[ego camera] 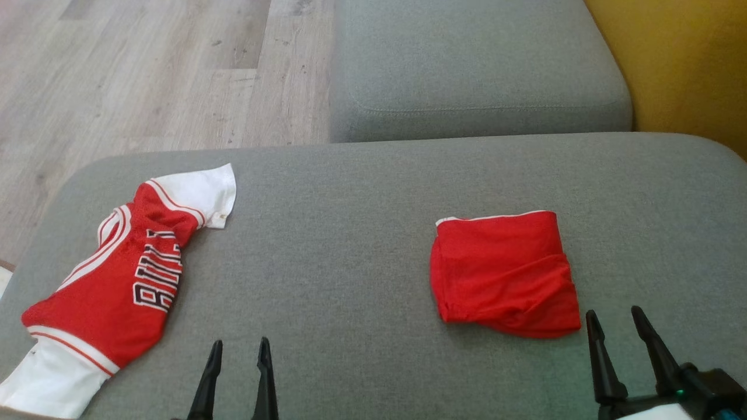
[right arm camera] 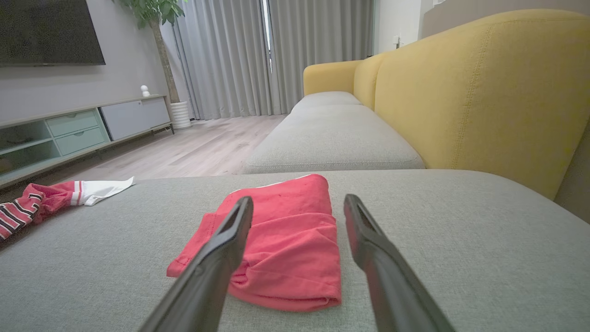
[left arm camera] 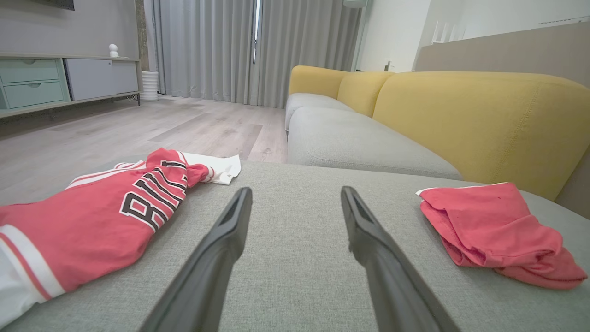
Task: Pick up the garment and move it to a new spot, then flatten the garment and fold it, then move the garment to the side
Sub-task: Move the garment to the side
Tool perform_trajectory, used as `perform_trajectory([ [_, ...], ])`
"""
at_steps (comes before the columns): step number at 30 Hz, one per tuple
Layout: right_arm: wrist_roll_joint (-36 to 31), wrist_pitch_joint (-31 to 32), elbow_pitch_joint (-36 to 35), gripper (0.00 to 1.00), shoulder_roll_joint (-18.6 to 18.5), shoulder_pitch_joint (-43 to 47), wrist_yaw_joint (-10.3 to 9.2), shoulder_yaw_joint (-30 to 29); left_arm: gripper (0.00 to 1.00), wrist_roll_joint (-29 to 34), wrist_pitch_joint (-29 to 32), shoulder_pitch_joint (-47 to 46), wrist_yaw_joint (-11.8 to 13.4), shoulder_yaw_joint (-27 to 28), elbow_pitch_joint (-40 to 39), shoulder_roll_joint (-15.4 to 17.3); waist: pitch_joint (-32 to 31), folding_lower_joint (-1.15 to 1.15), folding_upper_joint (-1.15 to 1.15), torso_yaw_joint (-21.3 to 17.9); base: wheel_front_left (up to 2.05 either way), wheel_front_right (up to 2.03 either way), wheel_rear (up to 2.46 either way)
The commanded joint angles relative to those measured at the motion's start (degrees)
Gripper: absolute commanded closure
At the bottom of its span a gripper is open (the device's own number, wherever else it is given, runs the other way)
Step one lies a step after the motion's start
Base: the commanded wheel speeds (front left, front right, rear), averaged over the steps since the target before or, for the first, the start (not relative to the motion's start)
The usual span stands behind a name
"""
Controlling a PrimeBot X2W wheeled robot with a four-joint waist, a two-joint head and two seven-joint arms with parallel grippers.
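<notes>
Folded red garment [ego camera: 505, 274] lay as a compact, roughly square bundle on the right half of the grey cushion [ego camera: 373, 233], with a thin white trim showing along its far edge and its near edge bulging in soft, uneven layers. The right gripper [ego camera: 614, 313] sat just beside the bundle's near right corner, its two dark fingers spread apart with nothing between them, released and clear of the cloth. From the right wrist view the folded red garment [right arm camera: 286, 249] appeared past the parted fingers of the right gripper [right arm camera: 298, 200], lying flat on the fabric with no part lifted. The left gripper [ego camera: 240, 344] stood at the near edge of the cushion, well apart from the bundle, its fingers likewise spread and empty; in the left wrist view the left gripper [left arm camera: 296, 191] pointed over bare grey upholstery, with the folded red garment [left arm camera: 488, 230] off to its right. A red and white jersey [ego camera: 117, 280] with black-and-white lettering lay unfolded and rumpled on the cushion's left end, one white sleeve stretched toward the far edge. Beyond the cushion sat a second grey seat cushion [ego camera: 478, 64], a yellow backrest [ego camera: 688, 64] to its right, and a pale wood floor [ego camera: 146, 70] to its left.
</notes>
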Motion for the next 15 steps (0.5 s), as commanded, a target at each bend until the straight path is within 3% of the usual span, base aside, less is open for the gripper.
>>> perform_trajectory([
  [1, -0.39, -0.63, -1.96, 0.00, -0.64, -2.23, 0.20, 1.14, 0.00, 0.67, -0.55, -2.31, 0.04, 1.78, -1.54, -0.29, 0.09, 0.00, 0.00, 0.10, 0.00, 0.00, 0.00],
  [15, -0.19, -0.63, -1.13, 0.00, -0.15, -2.69, 0.20, 2.03, 0.00, 0.55, -0.55, -2.16, 0.36, 2.29, -1.41, -0.29, 0.05, 0.00, 0.00, 0.03, 0.00, 0.00, 0.00],
])
